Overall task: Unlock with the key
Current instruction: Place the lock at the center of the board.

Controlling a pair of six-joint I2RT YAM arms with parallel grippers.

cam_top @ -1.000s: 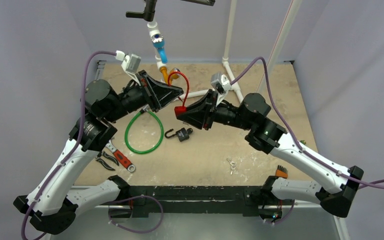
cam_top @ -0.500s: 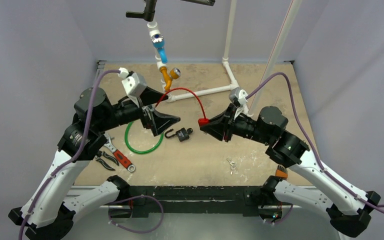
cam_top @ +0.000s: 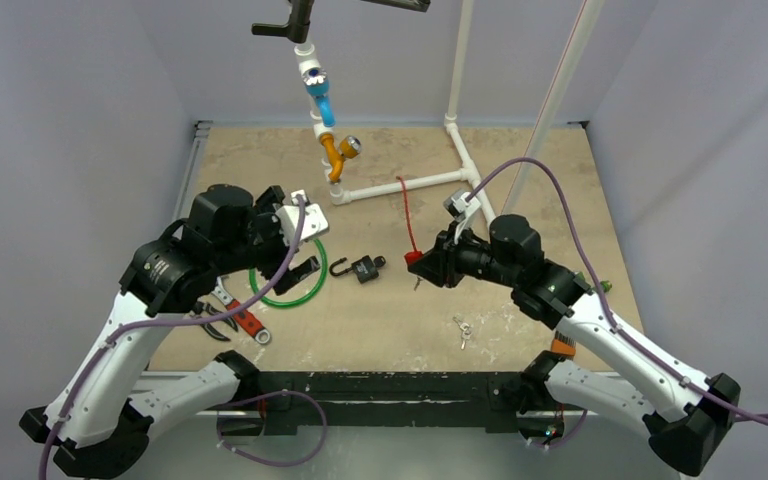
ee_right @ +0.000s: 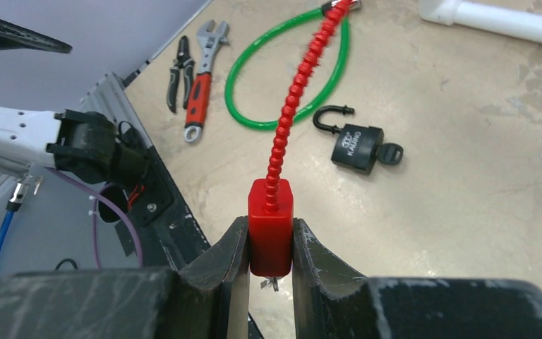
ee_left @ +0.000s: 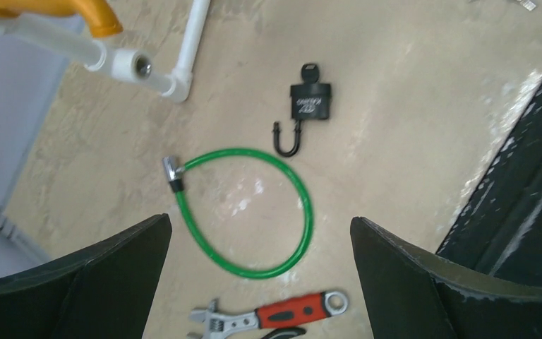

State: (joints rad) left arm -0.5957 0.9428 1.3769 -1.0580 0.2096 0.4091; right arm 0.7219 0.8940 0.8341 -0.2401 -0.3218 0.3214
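Note:
My right gripper (ee_right: 269, 222) is shut on the red lock body (ee_right: 270, 226) of a red cable lock. Its ribbed red cable (ee_right: 303, 78) runs away from the fingers with its far end free. In the top view the body (cam_top: 413, 258) hangs above the table, right of a black padlock (cam_top: 365, 268). The padlock's shackle is open and a key (ee_left: 310, 70) sits in it. A small metal bit (ee_right: 272, 284) shows under the red body; I cannot tell what it is. My left gripper (ee_left: 260, 220) is open and holds nothing, above a green cable lock (ee_left: 303, 212).
An adjustable wrench (cam_top: 243, 315) and pliers (cam_top: 212, 320) lie near the left arm. A small key ring (cam_top: 463, 330) rests near the table's front. White pipework (cam_top: 400, 185) with an orange valve (cam_top: 332, 150) stands at the back.
The left gripper opened, let go of the red cable and drew back to the near left. The right gripper pulled the red lock toward the front; the cable now stands free of the valve.

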